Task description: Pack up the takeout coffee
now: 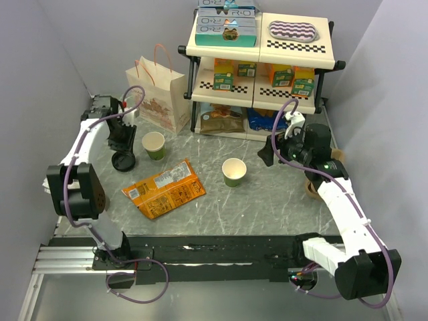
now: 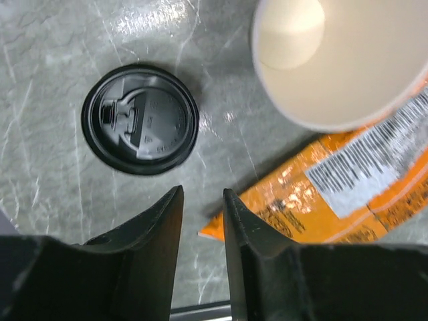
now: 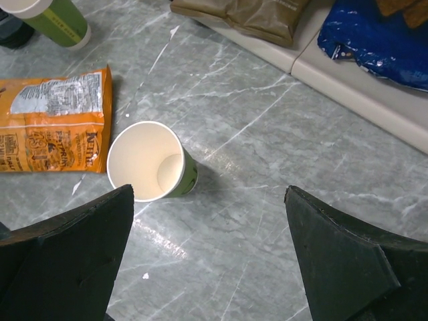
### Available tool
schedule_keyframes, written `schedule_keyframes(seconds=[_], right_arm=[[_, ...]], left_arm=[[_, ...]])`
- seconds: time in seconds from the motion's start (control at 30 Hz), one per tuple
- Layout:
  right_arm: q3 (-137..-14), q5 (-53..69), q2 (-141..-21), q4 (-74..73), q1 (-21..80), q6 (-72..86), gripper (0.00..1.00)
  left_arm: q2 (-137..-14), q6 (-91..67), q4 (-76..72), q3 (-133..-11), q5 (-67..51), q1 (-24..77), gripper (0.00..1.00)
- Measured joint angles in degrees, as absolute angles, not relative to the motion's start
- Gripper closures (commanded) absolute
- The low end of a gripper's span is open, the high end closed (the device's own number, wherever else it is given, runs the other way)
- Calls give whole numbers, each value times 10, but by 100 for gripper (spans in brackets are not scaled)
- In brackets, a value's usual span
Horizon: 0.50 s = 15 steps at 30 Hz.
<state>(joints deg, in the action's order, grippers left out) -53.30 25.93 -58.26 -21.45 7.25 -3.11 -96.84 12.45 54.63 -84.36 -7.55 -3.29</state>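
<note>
Black plastic lid (image 2: 140, 119) flat on the grey bench (image 2: 40, 60), top face up, alone, touching neither cup. Embossed sip tab legible only from the left wrist; from above, just a dark disc. Left end effector (image 2: 202, 200) hanging just beside it, fingers a narrow gap apart, released, nothing between them. Same view: cream inside of the left cup (image 2: 338, 57), orange snack bag (image 2: 348, 194) lower in frame.

Only from above: paper bag (image 1: 159, 93) with looped handles, upright at the back left, just beside the shelf rack (image 1: 261, 67); both arms seen whole. Only from the right wrist: brown pouch (image 3: 247, 17) and blue pouch (image 3: 374, 40) on the lowest shelf, close up, plus a look straight down the mouth of the middle cup (image 3: 152, 164). Right end effector (image 3: 207, 254) spread wide, released, over bare bench near that cup.

Count: two green cups, both open-topped; one lid; one snack bag; one paper bag. Both cups upright, long axis vertical, mouth up, well apart, snack bag between and nearer the arms. Cannot tell the lid's own cup
</note>
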Motion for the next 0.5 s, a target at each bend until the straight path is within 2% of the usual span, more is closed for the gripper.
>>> schedule_keyframes(seconds=[0.5], right_arm=[[-536, 265, -599, -219, 73, -34, 0]], left_arm=[[-1034, 98, 456, -808, -22, -7, 64]])
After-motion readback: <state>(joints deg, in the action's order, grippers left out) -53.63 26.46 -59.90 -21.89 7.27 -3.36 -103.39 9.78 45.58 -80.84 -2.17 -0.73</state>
